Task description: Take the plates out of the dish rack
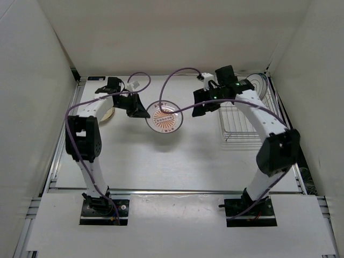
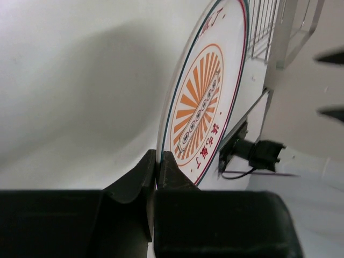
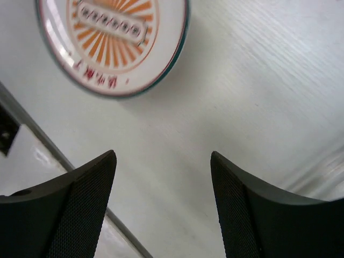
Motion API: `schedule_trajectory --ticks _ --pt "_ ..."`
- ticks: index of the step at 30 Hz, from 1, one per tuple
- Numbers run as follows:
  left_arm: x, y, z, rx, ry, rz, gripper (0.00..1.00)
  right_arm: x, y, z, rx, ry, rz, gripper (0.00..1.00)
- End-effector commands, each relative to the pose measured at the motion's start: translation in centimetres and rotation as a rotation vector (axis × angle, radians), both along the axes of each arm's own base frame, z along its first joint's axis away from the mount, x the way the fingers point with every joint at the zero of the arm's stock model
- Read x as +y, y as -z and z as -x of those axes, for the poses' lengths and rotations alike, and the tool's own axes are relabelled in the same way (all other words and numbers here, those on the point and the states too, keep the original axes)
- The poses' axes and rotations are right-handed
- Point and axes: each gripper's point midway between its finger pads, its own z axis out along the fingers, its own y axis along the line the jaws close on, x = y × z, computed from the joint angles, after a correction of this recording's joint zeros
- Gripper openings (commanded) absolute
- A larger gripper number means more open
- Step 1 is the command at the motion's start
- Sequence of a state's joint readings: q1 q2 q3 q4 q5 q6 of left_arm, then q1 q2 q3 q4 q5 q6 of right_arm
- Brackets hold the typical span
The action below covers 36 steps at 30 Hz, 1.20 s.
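A white plate with an orange-red sunburst pattern (image 1: 165, 116) is at mid-table, and my left gripper (image 1: 141, 109) is shut on its left rim. In the left wrist view the rim sits pinched between the two black fingers of the left gripper (image 2: 156, 161), and the plate's face (image 2: 207, 102) stretches away from them. My right gripper (image 1: 207, 105) is just right of the plate, open and empty. The right wrist view shows this plate (image 3: 110, 37) beyond the spread fingers of the right gripper (image 3: 164, 158). The dish rack (image 1: 244, 122) stands at the right, with a blue-rimmed plate (image 1: 260, 85) at its far end.
A cream-yellow plate (image 1: 109, 114) lies at the left, partly hidden behind my left arm. White walls enclose the table on three sides. The rack's wire bars (image 2: 269, 27) show at the top right of the left wrist view.
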<state>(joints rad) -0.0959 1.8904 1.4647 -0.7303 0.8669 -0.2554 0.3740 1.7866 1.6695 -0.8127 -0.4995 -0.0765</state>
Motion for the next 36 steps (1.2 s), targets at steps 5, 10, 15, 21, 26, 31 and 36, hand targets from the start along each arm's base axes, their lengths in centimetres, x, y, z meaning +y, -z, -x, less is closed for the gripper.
schedule_trajectory --ticks 5,10,15,21,26,31,36 --pt "-1.4 -0.9 -8.9 -0.035 0.018 0.156 0.10 -7.0 -3.4 4.9 -0.190 0.046 0.145 0.79" --pt "0.7 2.9 -12.6 -0.021 -0.004 0.176 0.10 -12.2 -4.3 7.8 -0.153 0.130 0.155 0.83" --pt "1.1 6.0 -13.3 0.030 -0.009 0.194 0.10 -17.1 -4.7 9.7 -0.060 0.226 0.180 0.85" --pt "1.8 7.5 -14.3 0.012 -0.039 0.123 0.25 -18.7 -5.3 9.6 -0.093 0.290 0.159 0.85" --pt "2.5 8.2 -14.4 -0.011 -0.055 0.046 0.67 -19.2 -4.6 9.0 -0.102 0.380 0.165 0.87" --pt "4.6 9.0 -14.8 -0.042 -0.134 -0.173 0.87 -23.6 -2.9 5.7 -0.149 0.551 0.353 0.89" --pt "6.9 8.4 -14.6 -0.104 -0.228 -0.472 0.88 -27.9 -3.3 1.4 -0.231 0.694 0.523 0.89"
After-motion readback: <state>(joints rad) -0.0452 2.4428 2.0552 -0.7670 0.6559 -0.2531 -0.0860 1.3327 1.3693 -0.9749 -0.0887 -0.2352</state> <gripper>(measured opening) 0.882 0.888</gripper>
